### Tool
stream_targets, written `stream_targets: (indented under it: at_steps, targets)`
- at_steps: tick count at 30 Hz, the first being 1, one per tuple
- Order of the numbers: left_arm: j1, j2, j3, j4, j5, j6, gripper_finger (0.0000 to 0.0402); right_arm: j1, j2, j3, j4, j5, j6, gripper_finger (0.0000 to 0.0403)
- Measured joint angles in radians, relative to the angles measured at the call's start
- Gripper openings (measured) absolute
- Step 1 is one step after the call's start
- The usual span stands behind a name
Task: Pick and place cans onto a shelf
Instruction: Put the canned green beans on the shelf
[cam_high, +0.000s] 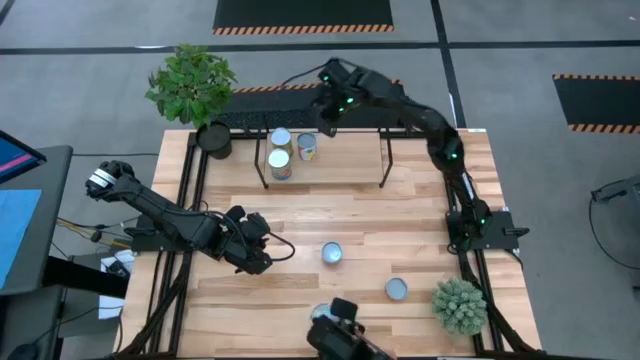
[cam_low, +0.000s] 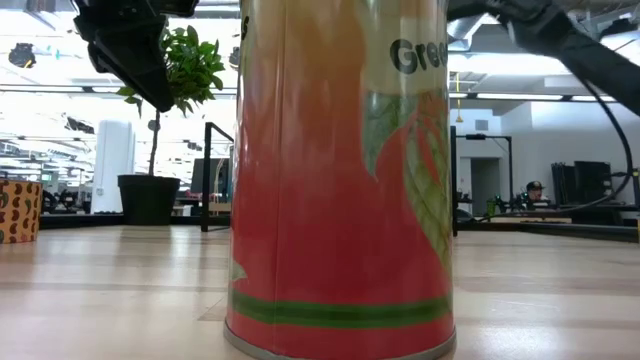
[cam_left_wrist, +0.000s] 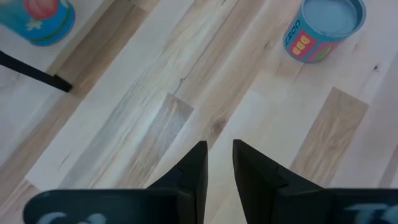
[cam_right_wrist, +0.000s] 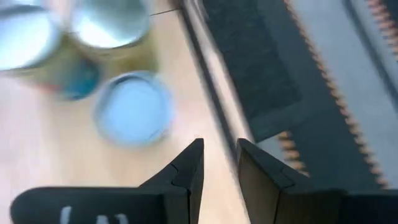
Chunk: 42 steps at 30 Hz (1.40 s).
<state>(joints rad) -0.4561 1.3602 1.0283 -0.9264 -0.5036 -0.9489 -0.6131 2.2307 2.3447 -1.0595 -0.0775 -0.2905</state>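
Three cans (cam_high: 281, 140) (cam_high: 280, 164) (cam_high: 307, 147) stand upright on the left part of the shelf's wooden board (cam_high: 345, 160). My right gripper (cam_high: 326, 127) (cam_right_wrist: 217, 163) hovers just right of them at the shelf's far edge, open and empty; its wrist view shows the three can tops (cam_right_wrist: 133, 110). My left gripper (cam_high: 268, 258) (cam_left_wrist: 219, 163) is part open and empty over the table, left of a blue can (cam_high: 332, 254) (cam_left_wrist: 323, 28) standing on the table. Another can (cam_high: 397, 290) stands nearer the front right. A red can (cam_low: 340, 180) stands right before the low camera.
A black plant pot with a leafy plant (cam_high: 192, 85) stands at the far left corner. A round green plant (cam_high: 460, 305) stands at the near right corner. Bare table (cam_high: 400, 225) lies between the shelf and the loose cans. Another blue can (cam_left_wrist: 38, 18) shows in the left wrist view.
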Motion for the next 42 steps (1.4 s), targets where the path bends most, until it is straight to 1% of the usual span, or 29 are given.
stream_targets:
  at_steps: [2, 5, 6, 7, 9, 12, 18, 21, 24, 28, 30, 32, 34, 36, 38, 40, 42]
  targets:
    - [0.0, 0.0, 0.0, 0.0, 0.0, 0.003, 0.0064, 0.008, -0.054, 0.0, -0.085, -0.068, 0.044, 0.0118]
    - [0.0, 0.0, 0.0, -0.001, 0.0, 0.003, 0.0064, 0.04, -0.143, 0.0, -0.24, -0.248, 0.104, 0.0118]
    - [0.0, 0.0, 0.0, -0.002, -0.001, 0.003, 0.0064, 0.058, -0.172, 0.0, -0.292, -0.297, 0.105, 0.0118]
    - [0.0, 0.0, 0.0, -0.003, -0.001, 0.006, 0.0064, 0.081, -0.198, 0.0, -0.341, -0.324, 0.106, 0.0118]
    - [0.0, 0.0, 0.0, -0.003, -0.001, 0.02, 0.0064, 0.14, -0.239, 0.0, -0.425, -0.328, 0.104, 0.0118]
    - [0.0, 0.0, 0.0, -0.003, -0.002, 0.043, 0.0064, 0.249, -0.287, -0.001, -0.52, -0.304, 0.102, 0.0118]
    - [0.0, 0.0, 0.0, 0.0, -0.001, 0.089, 0.0064, 0.512, -0.373, -0.045, -0.508, -0.299, 0.111, 0.0118]
    - [0.0, 0.0, 0.0, 0.011, -0.002, 0.132, 0.0064, 0.646, -0.387, -0.086, -0.477, -0.266, 0.178, 0.0118]
    - [0.0, 0.001, 0.0, 0.059, 0.012, 0.211, 0.0064, 0.766, -0.383, -0.098, -0.454, -0.17, 0.28, 0.0118]
    - [0.0, 0.034, 0.001, 0.237, 0.125, 0.422, 0.0064, 0.888, -0.376, -0.097, -0.456, 0.02, 0.452, 0.0118]
    - [0.003, 0.07, 0.002, 0.351, 0.199, 0.507, 0.0064, 0.936, -0.376, -0.097, -0.456, 0.077, 0.554, 0.0118]
    - [0.005, 0.109, 0.002, 0.453, 0.273, 0.551, 0.0064, 0.983, -0.376, -0.097, -0.457, 0.131, 0.645, 0.0118]
    - [0.005, 0.149, 0.002, 0.548, 0.3, 0.539, 0.0064, 1.033, -0.376, -0.097, -0.459, 0.181, 0.704, 0.0118]
    - [0.005, 0.178, 0.003, 0.58, 0.292, 0.482, 0.0064, 1.085, -0.376, -0.097, -0.458, 0.22, 0.737, 0.0118]
    - [0.005, 0.194, 0.02, 0.536, 0.251, 0.401, 0.0064, 1.134, -0.376, -0.098, -0.455, 0.262, 0.756, 0.0118]
    - [0.005, 0.192, 0.032, 0.418, 0.207, 0.307, 0.0064, 1.174, -0.378, -0.121, -0.418, 0.305, 0.757, 0.0118]
    - [-0.001, 0.192, 0.041, 0.315, 0.195, 0.216, 0.0064, 1.204, -0.376, -0.159, -0.366, 0.345, 0.753, 0.0118]
